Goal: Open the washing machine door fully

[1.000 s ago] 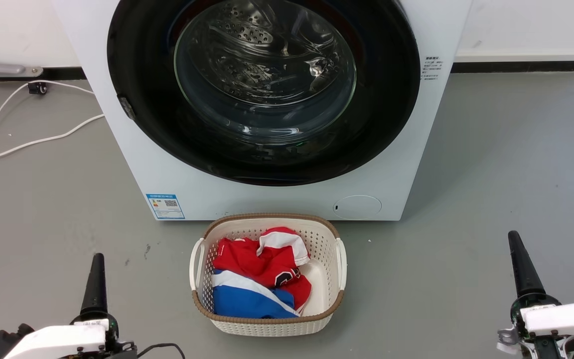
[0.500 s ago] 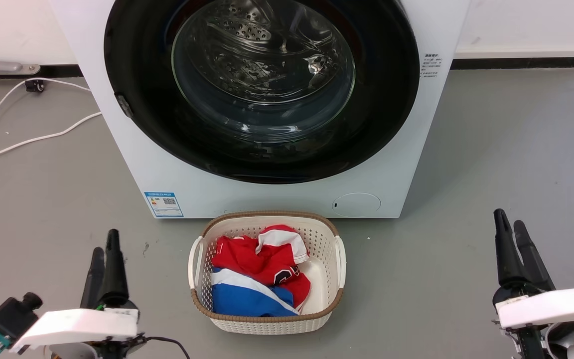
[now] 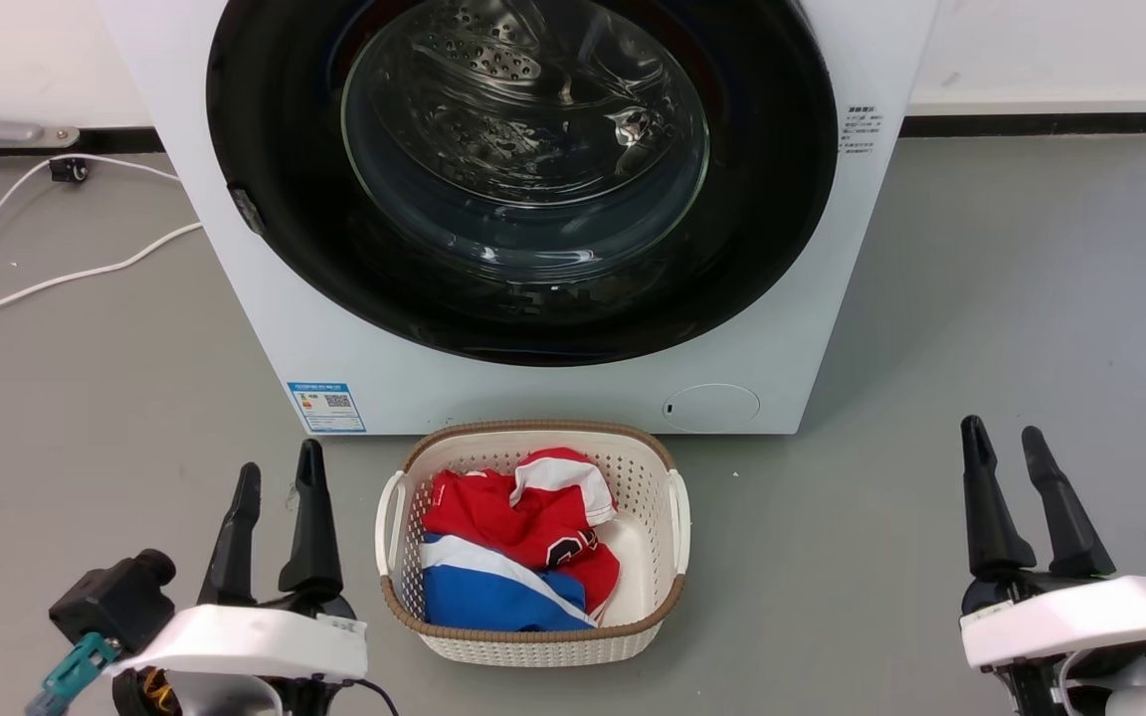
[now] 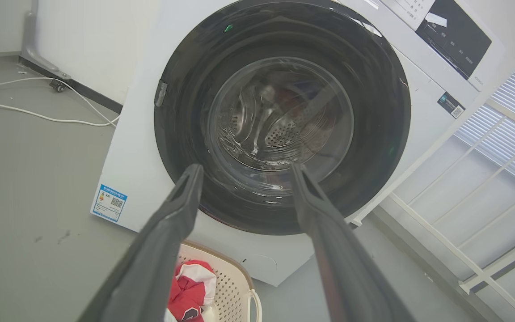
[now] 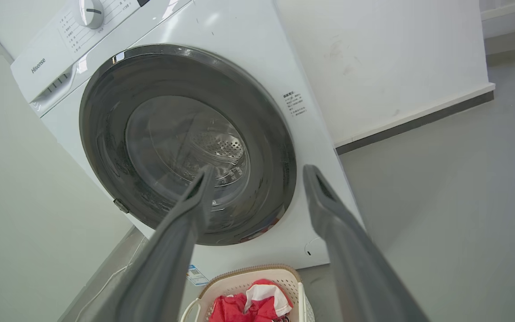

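L+R jaws spread apart since before; glossy round blk door [image 3: 523, 179] shut on white washer [image 3: 533, 398].

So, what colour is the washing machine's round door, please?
The round door is glossy black around clear glass, best in the head view.

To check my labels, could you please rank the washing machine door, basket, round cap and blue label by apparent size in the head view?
1. washing machine door
2. basket
3. round cap and blue label: look alike, not ranked.
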